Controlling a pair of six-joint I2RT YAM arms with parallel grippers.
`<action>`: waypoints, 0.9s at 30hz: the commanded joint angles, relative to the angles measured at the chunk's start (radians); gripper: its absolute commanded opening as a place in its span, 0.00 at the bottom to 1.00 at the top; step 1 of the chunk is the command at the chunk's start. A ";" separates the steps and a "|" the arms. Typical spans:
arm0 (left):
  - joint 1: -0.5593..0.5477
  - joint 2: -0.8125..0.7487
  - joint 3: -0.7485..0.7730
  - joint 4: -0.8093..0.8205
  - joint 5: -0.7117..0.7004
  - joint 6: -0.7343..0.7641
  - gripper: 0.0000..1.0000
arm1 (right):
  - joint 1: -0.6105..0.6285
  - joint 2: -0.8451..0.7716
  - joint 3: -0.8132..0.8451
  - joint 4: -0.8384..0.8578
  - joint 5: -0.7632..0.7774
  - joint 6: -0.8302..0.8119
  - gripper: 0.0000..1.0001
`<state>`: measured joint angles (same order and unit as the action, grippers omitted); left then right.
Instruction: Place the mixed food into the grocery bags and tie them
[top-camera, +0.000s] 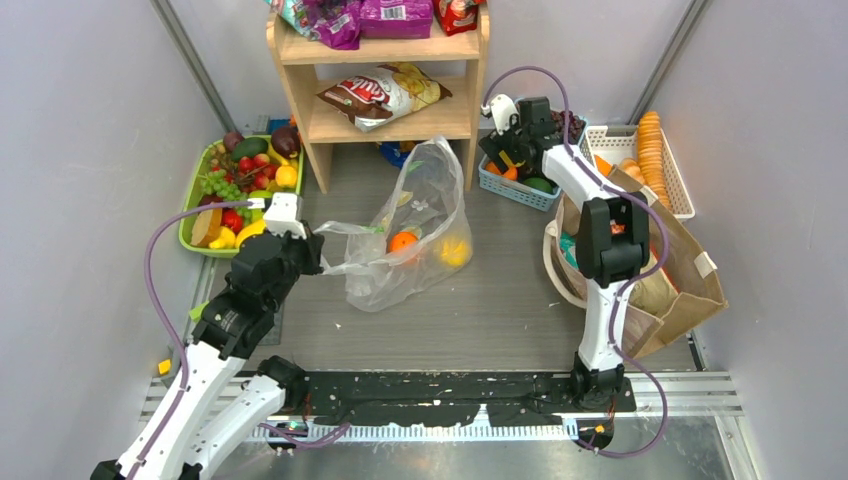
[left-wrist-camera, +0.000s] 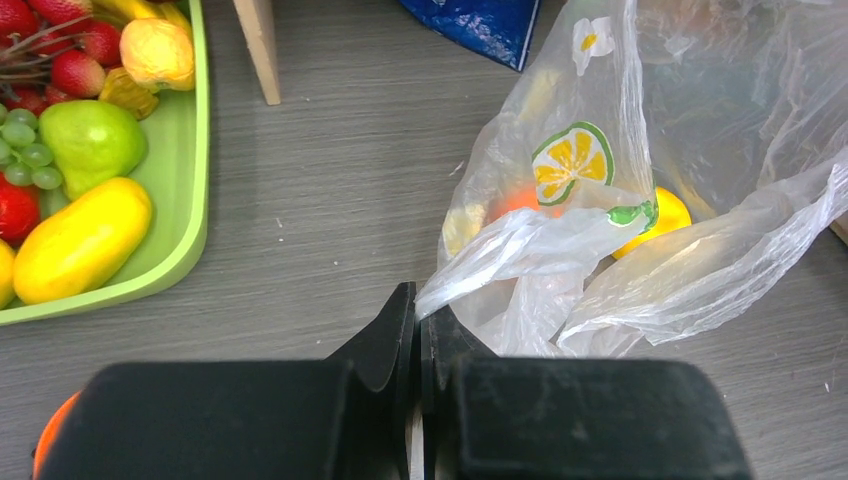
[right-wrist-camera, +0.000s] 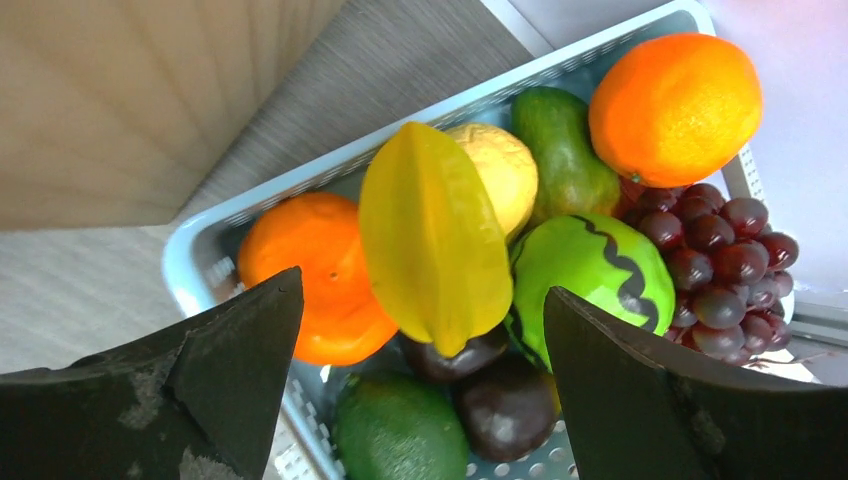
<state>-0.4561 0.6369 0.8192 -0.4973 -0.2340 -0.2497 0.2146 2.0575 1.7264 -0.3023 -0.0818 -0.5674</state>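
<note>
left gripper (left-wrist-camera: 418, 310) is clamped on bunched rim of clear plastic bag (left-wrist-camera: 600, 200); film judged limp, slippery | right gripper (right-wrist-camera: 422, 300) is held wide over starfruit (right-wrist-camera: 430, 235), far-right bench (top-camera: 500, 310) corner

Entry: the left arm (top-camera: 215, 345) reaches forward and a little to the right from its base, with the forearm held well above the surface. On my wrist feed the left end effector (left-wrist-camera: 418, 305) reads closed, its fingers (left-wrist-camera: 385, 340) pressed together and pinching a twisted fold of the clear plastic bag (left-wrist-camera: 520, 240). The right arm (top-camera: 600, 300) rises upright from its base, elbow high, forearm stretched toward the far side. The right end effector (right-wrist-camera: 420, 290) points downward, its fingers (right-wrist-camera: 230, 370) spread wide apart.
</note>
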 joint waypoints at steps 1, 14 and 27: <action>-0.003 0.011 0.006 0.063 0.056 0.017 0.00 | 0.002 0.060 0.120 0.015 0.048 -0.078 0.97; -0.001 0.008 -0.012 0.103 0.087 0.041 0.00 | 0.000 0.222 0.254 -0.090 0.036 -0.144 0.97; -0.001 0.008 -0.011 0.101 0.082 0.041 0.00 | 0.000 0.140 0.249 -0.129 -0.025 -0.104 0.51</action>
<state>-0.4561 0.6518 0.8112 -0.4522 -0.1562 -0.2245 0.1932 2.2951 1.9938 -0.4347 -0.0574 -0.6613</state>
